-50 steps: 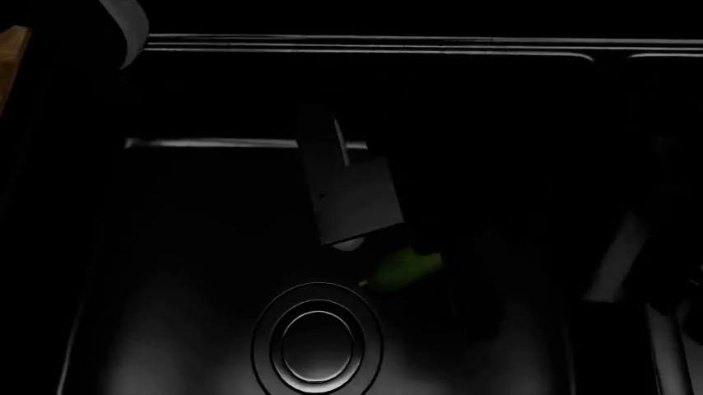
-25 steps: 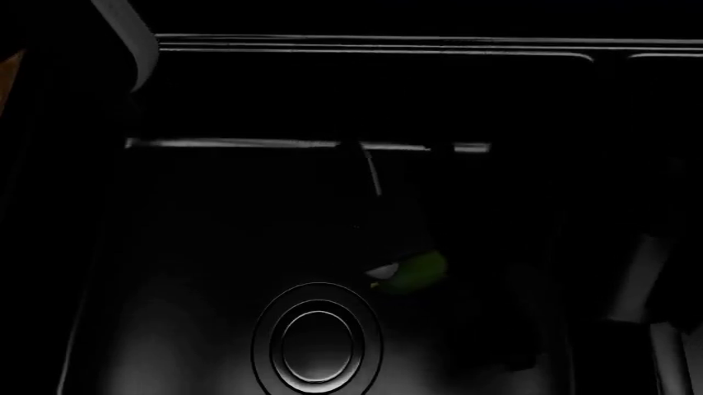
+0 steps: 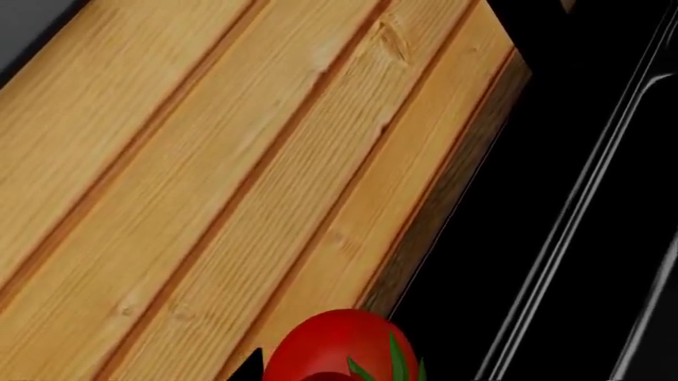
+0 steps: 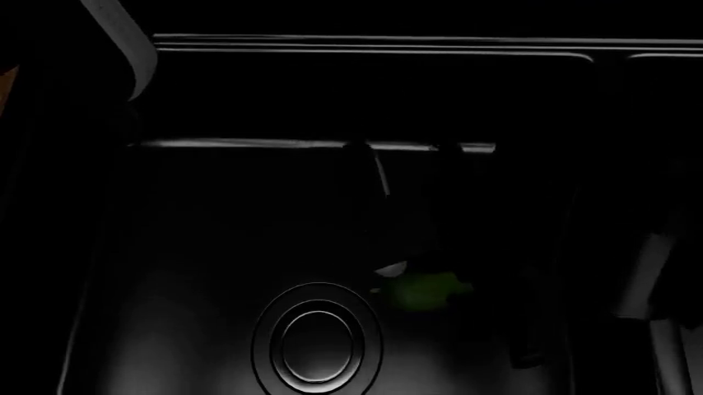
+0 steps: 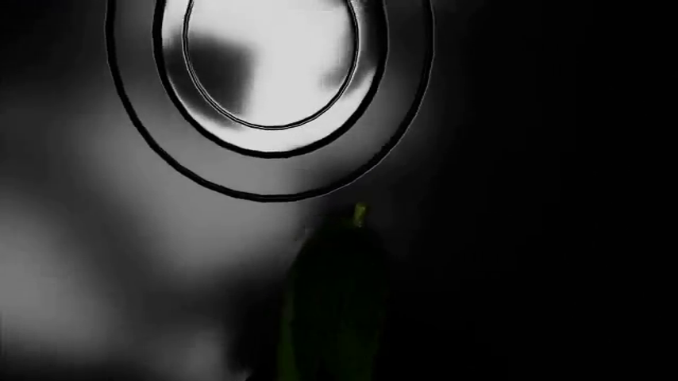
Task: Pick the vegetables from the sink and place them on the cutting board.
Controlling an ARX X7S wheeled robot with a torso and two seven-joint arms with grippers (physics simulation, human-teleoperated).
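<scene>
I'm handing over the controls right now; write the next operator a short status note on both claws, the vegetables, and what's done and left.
Left claw: not visible itself; its wrist camera shows the round red tomato close below the lens, over the edge of the brown plank countertop. Whether it is gripped cannot be told.
Right claw: down in the black sink basin, too dark to tell whether open or shut.
The short dark green cucumber lies on the basin floor beside the round ringed metal drain.
Done: tomato is out of the sink.
Left: put the tomato on the cutting board, which is not in view; then pick up and place the cucumber.
</scene>
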